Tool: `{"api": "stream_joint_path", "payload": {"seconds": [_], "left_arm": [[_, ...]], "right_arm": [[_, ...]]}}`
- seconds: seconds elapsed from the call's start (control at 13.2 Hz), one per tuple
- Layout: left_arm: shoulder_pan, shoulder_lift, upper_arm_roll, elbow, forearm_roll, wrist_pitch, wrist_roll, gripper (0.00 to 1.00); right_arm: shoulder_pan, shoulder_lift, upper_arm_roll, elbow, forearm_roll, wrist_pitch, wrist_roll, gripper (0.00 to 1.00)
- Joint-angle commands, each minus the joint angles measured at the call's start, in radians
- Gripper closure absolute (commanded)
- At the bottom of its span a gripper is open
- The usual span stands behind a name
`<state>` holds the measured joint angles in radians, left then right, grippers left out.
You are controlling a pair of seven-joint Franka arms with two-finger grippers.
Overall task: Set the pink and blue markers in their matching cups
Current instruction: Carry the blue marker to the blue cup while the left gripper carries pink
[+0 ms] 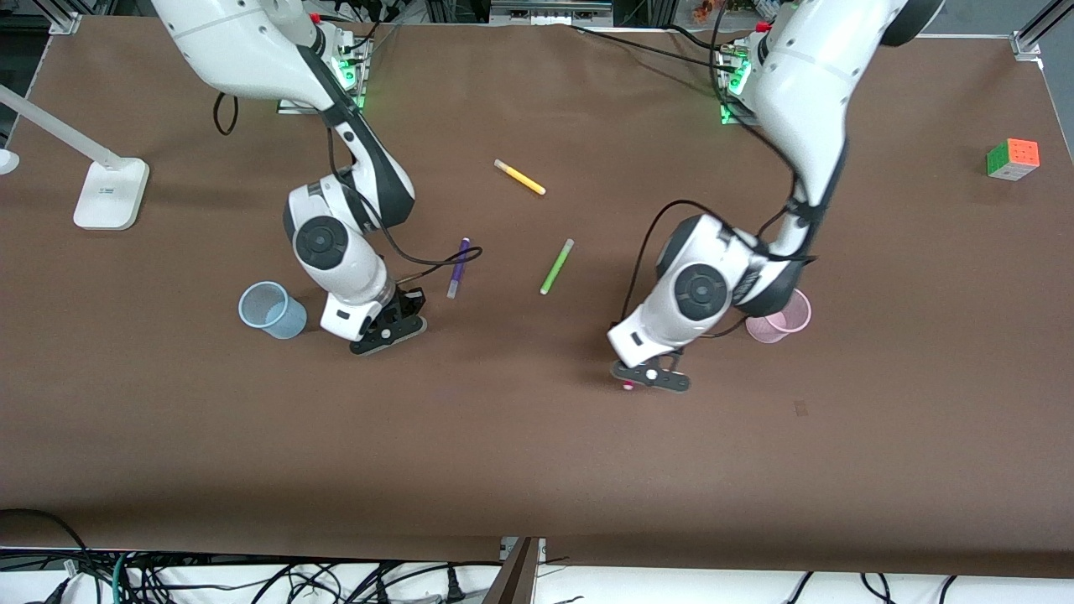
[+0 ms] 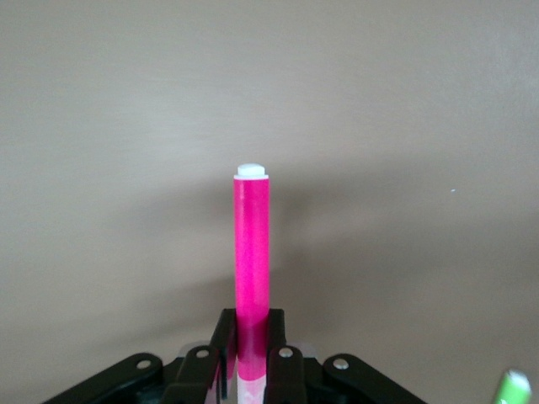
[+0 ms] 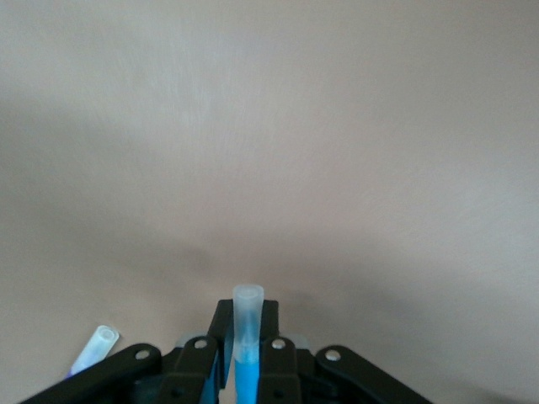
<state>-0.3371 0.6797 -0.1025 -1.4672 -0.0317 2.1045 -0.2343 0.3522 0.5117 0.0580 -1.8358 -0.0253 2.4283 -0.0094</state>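
My left gripper is shut on the pink marker, which sticks out past the fingers with its white tip forward; only a pink speck of it shows in the front view. This gripper is over the bare table beside the pale pink cup. My right gripper is shut on the blue marker, its pale cap poking out between the fingers. It is over the table beside the pale blue cup. Both cups stand upright; the pink one is partly hidden by the left arm.
A purple marker lies close to my right gripper and shows in the right wrist view. A green marker and a yellow marker lie mid-table. A colour cube and a white lamp base sit at the table's ends.
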Motion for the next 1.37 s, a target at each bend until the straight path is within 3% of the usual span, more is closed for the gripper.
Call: {"api": "stream_joint_path", "payload": {"seconds": [0.0,0.23,0.46,0.76,0.83,0.99,1.29], "left_arm": [[0.099,-0.161,-0.008,-0.031,-0.029,-0.208,-0.005,1.0],[0.185,-0.23,-0.006,-0.033,-0.025,-0.368,0.183,1.0],[0.263,-0.246,-0.005,-0.053,-0.011,-0.374,0.425,1.0],[0.358,-0.236,-0.009,-0.119,-0.01,-0.253,0.929,1.0],[0.371,-0.236,-0.011,-0.155,-0.023,-0.189,1.087,1.0],[0.388,-0.247,-0.019,-0.234,-0.1,-0.083,1.312,1.0],[0.427,-0.25,-0.019,-0.322,-0.336,-0.063,1.595,1.0]], "right_arm": [[-0.009,-0.053,-0.004,0.068,0.007,-0.118,-0.088,0.89],[-0.021,-0.058,-0.024,0.212,0.015,-0.308,-0.284,0.89],[-0.062,-0.079,-0.027,0.263,0.025,-0.417,-0.485,0.89],[-0.186,-0.088,-0.035,0.262,0.302,-0.422,-0.979,0.89],[-0.208,-0.088,-0.035,0.26,0.33,-0.423,-1.083,0.89],[-0.232,-0.088,-0.035,0.26,0.347,-0.459,-1.181,0.89],[-0.284,-0.085,-0.04,0.239,0.459,-0.498,-1.395,0.89]]}}
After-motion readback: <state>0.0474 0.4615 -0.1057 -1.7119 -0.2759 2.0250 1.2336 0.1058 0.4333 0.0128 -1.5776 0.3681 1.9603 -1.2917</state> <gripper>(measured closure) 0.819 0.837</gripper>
